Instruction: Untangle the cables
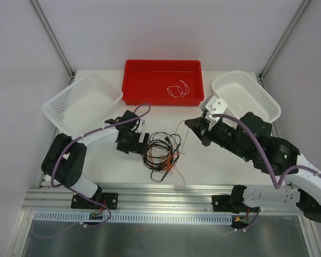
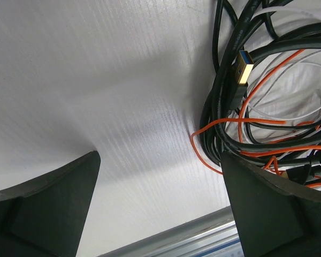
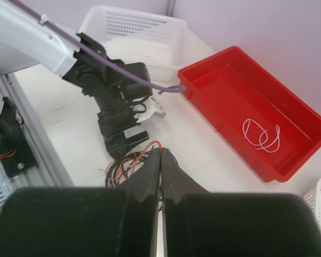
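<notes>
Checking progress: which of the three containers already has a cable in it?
The red bin at the back centre; a loose white cable lies in it. The left white basket and right white basket show none.

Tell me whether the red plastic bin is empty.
No, a thin white looped cable lies on the floor of the red plastic bin.

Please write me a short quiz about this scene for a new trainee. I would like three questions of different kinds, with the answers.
1. True or false: the left gripper is open.
2. Which colour is the cable lying in the red tray? A black, B white, C orange.
3. Fill in: the right gripper is ____ on a thin orange cable that leads from the tangle.
Key: 1 true; 2 B; 3 shut.
</notes>
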Robot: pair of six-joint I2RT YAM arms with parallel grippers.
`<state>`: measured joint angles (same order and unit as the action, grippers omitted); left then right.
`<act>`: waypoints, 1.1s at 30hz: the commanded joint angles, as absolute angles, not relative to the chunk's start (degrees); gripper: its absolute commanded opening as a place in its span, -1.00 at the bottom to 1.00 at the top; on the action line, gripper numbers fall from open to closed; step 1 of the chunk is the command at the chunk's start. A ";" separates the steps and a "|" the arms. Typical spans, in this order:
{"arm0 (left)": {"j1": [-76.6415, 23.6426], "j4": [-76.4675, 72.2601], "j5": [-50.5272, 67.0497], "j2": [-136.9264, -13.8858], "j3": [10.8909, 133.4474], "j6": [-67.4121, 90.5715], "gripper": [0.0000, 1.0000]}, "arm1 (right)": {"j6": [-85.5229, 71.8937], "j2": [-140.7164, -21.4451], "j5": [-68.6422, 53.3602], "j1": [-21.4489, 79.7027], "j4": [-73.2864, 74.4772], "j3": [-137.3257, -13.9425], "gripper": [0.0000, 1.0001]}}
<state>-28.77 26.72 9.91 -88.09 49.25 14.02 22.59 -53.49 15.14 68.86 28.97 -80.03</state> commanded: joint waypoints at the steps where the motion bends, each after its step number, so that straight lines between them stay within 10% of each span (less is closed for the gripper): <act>1: -28.39 28.21 9.23 -86.93 50.80 14.24 0.95 | 21.53 -52.91 22.48 68.47 22.59 -80.94 -0.99; 16: -28.39 28.13 8.00 -86.05 50.98 13.98 0.95 | 42.86 -58.01 39.70 66.80 5.56 -102.04 -0.99; 33: -28.39 28.21 7.03 -84.02 50.80 13.80 0.95 | 5.49 -50.63 32.36 35.34 26.97 -65.50 -0.99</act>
<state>-28.77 26.96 8.34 -86.08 49.28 14.00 19.81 -53.34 37.82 38.89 19.59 -69.12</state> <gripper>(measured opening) 0.976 0.013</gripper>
